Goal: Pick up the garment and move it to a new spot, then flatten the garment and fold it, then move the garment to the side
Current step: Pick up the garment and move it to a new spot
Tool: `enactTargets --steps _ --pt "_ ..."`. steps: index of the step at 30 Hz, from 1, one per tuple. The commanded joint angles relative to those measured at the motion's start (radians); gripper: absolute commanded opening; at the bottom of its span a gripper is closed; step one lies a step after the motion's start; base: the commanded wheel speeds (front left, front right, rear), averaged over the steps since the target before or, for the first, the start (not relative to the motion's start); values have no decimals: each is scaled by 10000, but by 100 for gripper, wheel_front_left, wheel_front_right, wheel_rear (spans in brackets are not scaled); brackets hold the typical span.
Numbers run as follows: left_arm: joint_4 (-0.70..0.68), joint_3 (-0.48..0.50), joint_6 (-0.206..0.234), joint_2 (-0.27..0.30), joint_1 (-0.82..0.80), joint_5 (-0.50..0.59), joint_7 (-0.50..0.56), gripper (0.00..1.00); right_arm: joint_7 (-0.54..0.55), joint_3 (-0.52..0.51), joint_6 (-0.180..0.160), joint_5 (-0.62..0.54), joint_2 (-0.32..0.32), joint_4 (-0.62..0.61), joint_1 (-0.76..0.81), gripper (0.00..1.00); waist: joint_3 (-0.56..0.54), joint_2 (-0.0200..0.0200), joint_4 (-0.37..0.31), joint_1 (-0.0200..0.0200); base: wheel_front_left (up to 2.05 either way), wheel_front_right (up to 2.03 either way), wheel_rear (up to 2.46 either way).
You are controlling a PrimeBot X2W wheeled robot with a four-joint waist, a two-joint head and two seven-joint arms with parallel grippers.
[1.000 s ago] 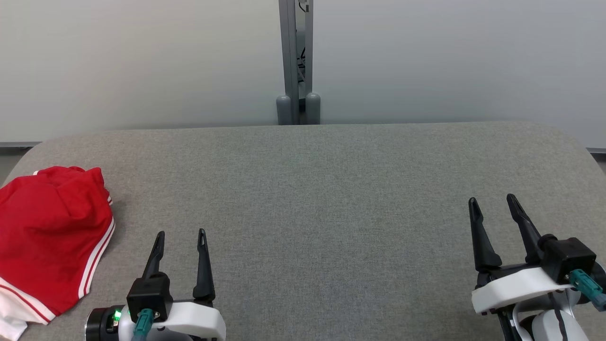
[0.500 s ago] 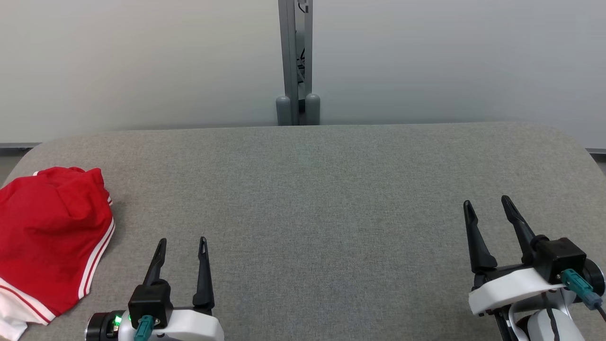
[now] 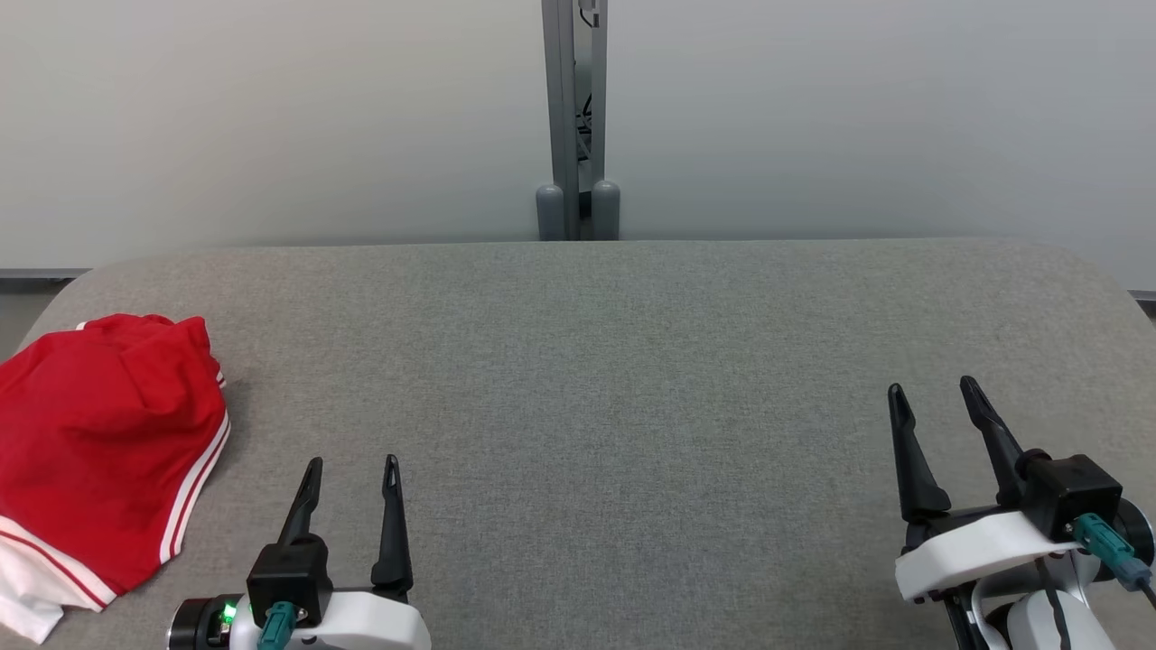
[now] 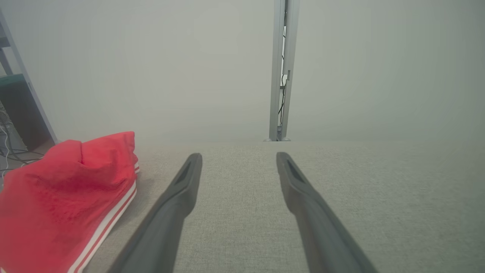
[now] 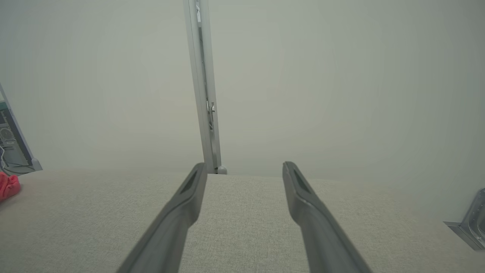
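The garment (image 3: 99,447) is a red piece of clothing with white stripes and a white hem, lying bunched at the left edge of the grey table (image 3: 596,379). In the left wrist view the garment (image 4: 64,197) lies left of my fingers. My left gripper (image 3: 352,465) stands open at the lower left, just right of the garment and apart from it, nothing between its fingers. My right gripper (image 3: 935,388) stands open at the lower right, far from the garment. A red corner of the garment (image 5: 8,185) shows at the left edge of the right wrist view.
A pale wall runs behind the table, with a grey metal post (image 3: 576,117) at its middle. Dark equipment with cables (image 4: 15,113) stands beyond the table's left end. A metal bracket (image 5: 470,223) sits at the far right.
The whole head picture has shifted slightly right, so the camera moved. Both grippers have drawn back a little toward the near edge, still open. The garment lies as before.
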Motion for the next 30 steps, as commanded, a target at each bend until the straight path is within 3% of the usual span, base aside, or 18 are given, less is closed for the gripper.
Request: enactTargets --steps 1,11,25,30 --pt "34 34 -35 37 -78 -27 -27 100 -69 83 22 86 -87 -18 63 100 4 0 155 0 0 0 0" --pt "73 229 -39 33 -51 125 -26 100 -70 330 22 140 -84 -163 265 100 60 0 1549 0 0 0 0" --pt "-28 1190 -287 35 347 666 -21 100 -60 845 21 601 -77 -330 456 100 -95 0 4176 0 0 0 0" --pt "-151 1562 -342 30 479 707 -21 100 -60 1141 21 699 -78 -328 351 100 -48 0 4698 0 0 0 0"
